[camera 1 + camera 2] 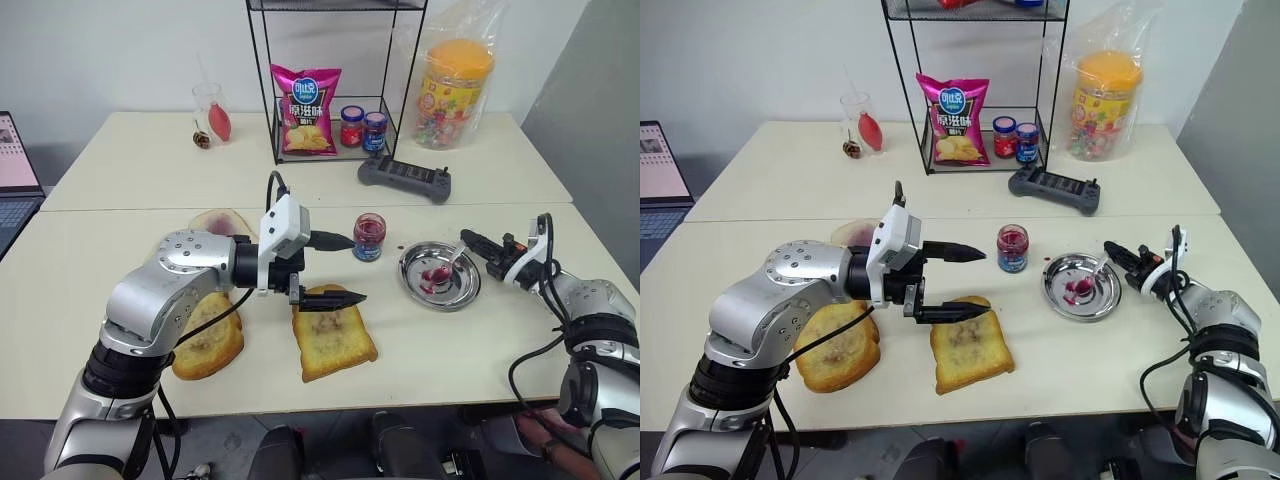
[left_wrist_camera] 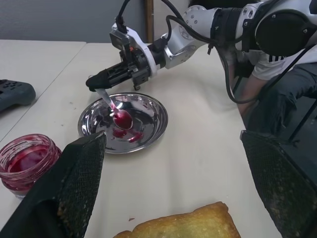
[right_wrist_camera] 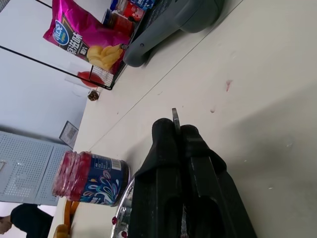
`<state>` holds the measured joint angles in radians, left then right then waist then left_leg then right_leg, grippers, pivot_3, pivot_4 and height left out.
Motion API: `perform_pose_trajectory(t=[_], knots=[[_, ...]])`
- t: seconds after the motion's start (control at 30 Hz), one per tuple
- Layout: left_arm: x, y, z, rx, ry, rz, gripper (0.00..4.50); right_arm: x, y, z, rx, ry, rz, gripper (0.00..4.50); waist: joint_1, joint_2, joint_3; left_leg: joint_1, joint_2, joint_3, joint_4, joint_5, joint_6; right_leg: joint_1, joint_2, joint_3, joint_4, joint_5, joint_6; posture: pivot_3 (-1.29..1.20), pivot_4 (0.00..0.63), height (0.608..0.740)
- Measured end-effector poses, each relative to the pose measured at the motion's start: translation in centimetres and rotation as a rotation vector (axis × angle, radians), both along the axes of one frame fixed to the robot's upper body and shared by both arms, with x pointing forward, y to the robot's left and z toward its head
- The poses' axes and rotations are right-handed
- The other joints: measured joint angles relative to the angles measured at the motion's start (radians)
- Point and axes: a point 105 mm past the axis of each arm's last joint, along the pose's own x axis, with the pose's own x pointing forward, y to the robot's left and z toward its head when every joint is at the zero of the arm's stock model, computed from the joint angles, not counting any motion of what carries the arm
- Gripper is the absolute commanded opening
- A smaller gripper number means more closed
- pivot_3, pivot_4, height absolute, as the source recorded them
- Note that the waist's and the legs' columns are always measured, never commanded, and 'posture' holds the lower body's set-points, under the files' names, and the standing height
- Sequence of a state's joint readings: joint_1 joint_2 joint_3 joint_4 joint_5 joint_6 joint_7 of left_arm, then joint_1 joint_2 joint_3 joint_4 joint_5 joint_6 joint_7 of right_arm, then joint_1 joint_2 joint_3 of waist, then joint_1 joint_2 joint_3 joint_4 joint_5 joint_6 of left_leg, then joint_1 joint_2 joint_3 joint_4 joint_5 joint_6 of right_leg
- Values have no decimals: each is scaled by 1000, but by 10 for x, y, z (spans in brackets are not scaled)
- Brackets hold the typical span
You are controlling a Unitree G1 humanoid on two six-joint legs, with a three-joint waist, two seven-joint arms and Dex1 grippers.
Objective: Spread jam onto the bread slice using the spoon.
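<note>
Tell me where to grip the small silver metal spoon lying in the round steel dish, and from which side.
Grip the small silver metal spoon on its slim handle, near the free end, coming from the robot's right. Its jam-stained bowl lies in the round steel dish while the handle rises over the rim that way. The right gripper is shut on the handle there.

left end effector (image 1: 333, 270): fingers wide apart, pointing right | right end effector (image 1: 468, 240): fingers closed together, level
</note>
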<state>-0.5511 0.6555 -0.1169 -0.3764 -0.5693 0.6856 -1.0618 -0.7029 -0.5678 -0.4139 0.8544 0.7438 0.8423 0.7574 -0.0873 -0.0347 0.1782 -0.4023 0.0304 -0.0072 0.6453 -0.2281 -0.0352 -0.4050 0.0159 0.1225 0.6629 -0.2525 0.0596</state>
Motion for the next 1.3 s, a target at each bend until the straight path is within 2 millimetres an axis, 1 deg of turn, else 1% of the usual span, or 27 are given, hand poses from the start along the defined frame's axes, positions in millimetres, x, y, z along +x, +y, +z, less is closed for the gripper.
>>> perform_pose_trajectory(t=[0.07,0.1,0.17,0.27,0.3,0.37,0.43,0.5,0.53,0.57,0.63,0.73,0.8,0.83,0.9,1.1,1.2,1.3], knots=[[1,2,0,2,1,6,4500,-6,-1,3,-19,-5,23,43,0,0,0,0,0,0,0,0,0,0,0,0,0,0,0,0,150,740],[1,3,0,4,-1,10,4500,-10,0,9,-31,-20,44,43,1,2,1,-1,0,0,0,0,0,-1,0,0,0,0,0,0,150,740],[5,11,1,8,-2,44,4500,-20,8,36,-62,-99,105,43,0,5,3,-2,0,0,0,0,0,-2,0,0,0,0,0,0,150,740],[11,23,6,-2,-8,99,4500,-34,28,87,-123,-265,179,43,-3,6,4,-2,1,-2,-1,0,0,-2,1,-1,1,0,0,0,150,740],[12,27,7,-14,-8,117,4500,-38,36,100,-107,-305,187,43,-3,6,4,-1,1,-3,-1,0,0,-2,1,-1,1,0,0,0,150,740],[14,32,8,-29,-6,146,4500,-42,49,114,-70,-345,209,43,-2,6,4,-2,1,-3,0,0,0,-2,1,-1,1,0,0,0,150,740],[17,39,7,-44,-2,193,4500,-42,62,121,-62,-361,209,43,-1,6,4,-1,0,-2,0,0,0,-2,0,-1,1,0,0,0,150,740],[22,47,5,-63,3,260,4500,-35,78,134,-71,-394,195,43,-6,7,4,-2,0,0,0,0,0,-3,0,1,1,0,0,0,150,740],[24,49,5,-67,3,275,4500,-34,82,138,-76,-408,193,43,-5,7,4,-2,0,0,0,0,0,-3,0,1,1,0,0,0,150,740],[26,53,6,-78,-3,310,4500,-32,92,151,-93,-449,192,43,-3,7,4,-3,0,-1,0,0,0,-4,0,0,0,0,0,0,150,740],[29,59,7,-91,-8,359,4500,-30,106,166,-128,-515,196,43,-2,7,4,-4,1,-2,-1,0,0,-4,0,-1,-1,0,0,0,150,740],[29,64,0,-109,8,426,4500,-20,127,172,-186,-563,180,43,-1,7,4,-8,1,-2,-1,0,0,-8,0,-2,-1,0,0,0,150,740],[27,65,-5,-118,22,456,4500,-14,138,170,-230,-586,179,43,0,7,4,-16,1,-3,0,0,0,-16,-1,-2,1,1,-2,0,150,740],[25,65,-8,-122,32,468,4500,-11,140,168,-250,-593,175,43,2,7,4,-17,0,-3,0,0,0,-16,-1,-2,1,3,-5,0,150,740],[23,65,-13,-124,47,484,4500,-6,144,164,-282,-608,163,43,5,7,4,-17,0,-3,0,0,0,-16,-1,-3,0,3,-5,0,150,740],[15,61,-19,-139,51,514,4500,7,155,151,-373,-653,141,43,4,7,4,-17,0,-4,0,0,0,-16,-1,-4,1,3,-5,0,150,740],[15,61,-24,-138,64,529,4500,10,161,145,-442,-689,153,43,4,7,4,-17,0,-5,0,0,0,-16,-1,-4,1,3,-5,0,150,740],[15,61,-24,-141,63,537,4500,8,164,137,-467,-701,168,43,4,7,4,-17,0,-5,0,0,0,-16,-1,-5,1,3,-5,0,150,740]])
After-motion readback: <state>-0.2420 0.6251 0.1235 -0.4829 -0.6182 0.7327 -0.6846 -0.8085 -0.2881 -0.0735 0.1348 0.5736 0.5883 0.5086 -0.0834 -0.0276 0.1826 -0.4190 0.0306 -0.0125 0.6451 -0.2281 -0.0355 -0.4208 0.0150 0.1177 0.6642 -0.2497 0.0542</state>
